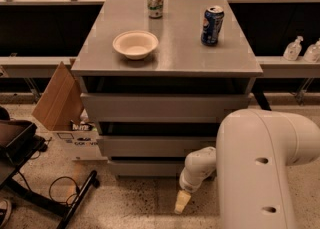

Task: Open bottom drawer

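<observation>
The tool point(182, 202) hangs above open floor point(135, 208), before bottom drawer point(145, 167).

cabinet top point(175, 48): bowl point(135, 44), pale can point(155, 1), blue can point(212, 25) | pincer point(182, 203) low, near floor point(130, 204)

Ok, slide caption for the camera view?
Gripper low before the grey cabinet's bottom drawer; bowl, green can, blue soda can on top.

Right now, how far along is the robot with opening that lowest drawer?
Early stage. Done: the gripper is low, near the floor, just in front of the bottom drawer, toward its right end. In hand: it seems to be lining up with the drawer front and does not appear to touch it. Left: the whole pull, since the drawer looks shut beneath the middle drawer.
</observation>
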Available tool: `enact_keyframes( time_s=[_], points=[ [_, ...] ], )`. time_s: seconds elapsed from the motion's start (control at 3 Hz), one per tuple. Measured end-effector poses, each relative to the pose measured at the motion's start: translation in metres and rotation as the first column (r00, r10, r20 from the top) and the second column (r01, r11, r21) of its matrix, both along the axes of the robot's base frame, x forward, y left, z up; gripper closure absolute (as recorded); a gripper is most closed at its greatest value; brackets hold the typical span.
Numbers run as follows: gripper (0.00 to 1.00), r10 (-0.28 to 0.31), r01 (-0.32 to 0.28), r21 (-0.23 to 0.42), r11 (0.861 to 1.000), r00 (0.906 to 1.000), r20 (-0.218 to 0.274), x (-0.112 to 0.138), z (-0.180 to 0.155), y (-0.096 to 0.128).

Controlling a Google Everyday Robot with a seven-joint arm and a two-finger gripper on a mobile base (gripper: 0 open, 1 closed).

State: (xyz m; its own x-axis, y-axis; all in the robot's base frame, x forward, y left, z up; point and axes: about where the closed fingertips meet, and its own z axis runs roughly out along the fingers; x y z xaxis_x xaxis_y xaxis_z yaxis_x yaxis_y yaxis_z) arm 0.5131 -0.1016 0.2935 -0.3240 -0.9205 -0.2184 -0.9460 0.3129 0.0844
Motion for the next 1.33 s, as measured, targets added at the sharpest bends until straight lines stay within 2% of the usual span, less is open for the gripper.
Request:
enact_keyframes(
  time_s=[0.33, 1.0, 1.33],
  points=[
    [0.00, 0.036, -0.028, -0.108, 0.994, 0.9968, 0.071, 0.023, -0.034, -0.011],
    [0.00, 0.066, -0.043, -0.180, 0.983, 0.9904, 0.122, 0.050, -0.068, -0.017],
    [0.00, 0.073, -0.045, -0.188, 0.981, 0.9870, 0.143, 0.061, -0.081, -0.016]
  ],
)
